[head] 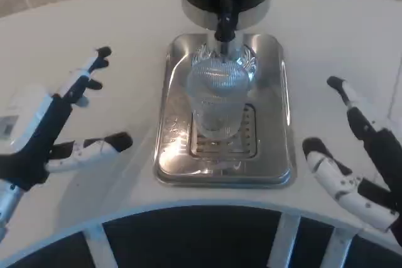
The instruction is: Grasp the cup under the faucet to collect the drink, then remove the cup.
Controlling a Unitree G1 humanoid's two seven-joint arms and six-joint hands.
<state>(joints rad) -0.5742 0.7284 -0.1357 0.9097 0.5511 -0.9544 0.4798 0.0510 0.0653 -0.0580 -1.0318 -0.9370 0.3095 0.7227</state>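
Here cup (pixel 217 101) under faucet (pixel 224 24), between both spread robot hands.

head view: high, close, looking steeply down over table (pixel 75 10) edge at drip tray (pixel 286 149), centred.

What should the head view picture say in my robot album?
Clear cup on tray under faucet, open left hand and right hand waiting beside.

left hand (pixel 47 127): white back, black middle part, white fingers with black tips
right hand (pixel 361 155): black palm part, white fingers with black tips
left forearm (pixel 5 202): silver, round
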